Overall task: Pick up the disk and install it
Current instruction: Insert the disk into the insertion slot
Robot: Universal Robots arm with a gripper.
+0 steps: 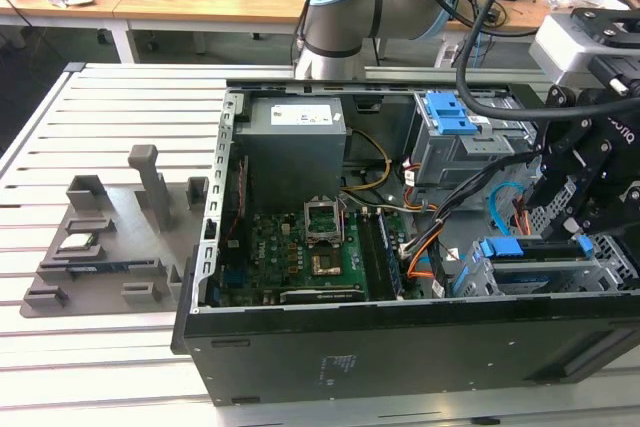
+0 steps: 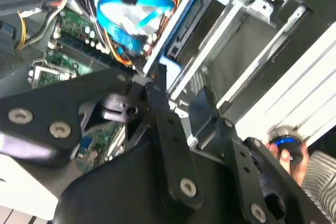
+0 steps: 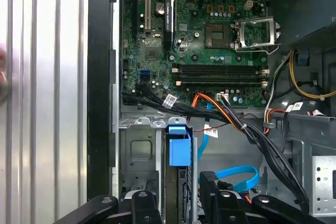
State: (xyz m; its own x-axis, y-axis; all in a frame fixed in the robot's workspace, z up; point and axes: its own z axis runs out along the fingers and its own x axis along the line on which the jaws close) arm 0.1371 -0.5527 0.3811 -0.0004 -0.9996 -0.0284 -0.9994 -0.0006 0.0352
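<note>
Judging by the layout: past the pick-up stage, well into the install step.

Looking at the disk (image 3: 178,174) in the first wrist view: standing on edge in a slot of the drive cage (image 3: 139,153), blue frame end facing the motherboard (image 3: 210,35). In the exterior view, lying inside the cage at the exterior view's right end of the computer case (image 1: 400,347), beside the front wall. Looks most of the way in. Hard to say whether fully seated, since the far end is hidden by the cage.

On the gripper (image 3: 178,195): hanging right over that slot, fingers (image 3: 144,205) spread apart, one on each side of the disk's edge. A gap apparently showing on both sides, so probably clamped on nothing. Can't rule out light contact lower down, with the fingertips out of sight there.

Close by: an orange and black cable bundle (image 3: 226,114) running across just above the blue frame end, plus a blue data cable (image 3: 236,174) looping just beside the slot.

On what the next move calls for, as a judgement only: a straight push along the slot's rails, square to the cage and with no tilt, until the frame locks. Also worth keeping the fingers clear of that cable bundle, and confirming the blue end sits flush with the cage edge before calling it installed.
</note>
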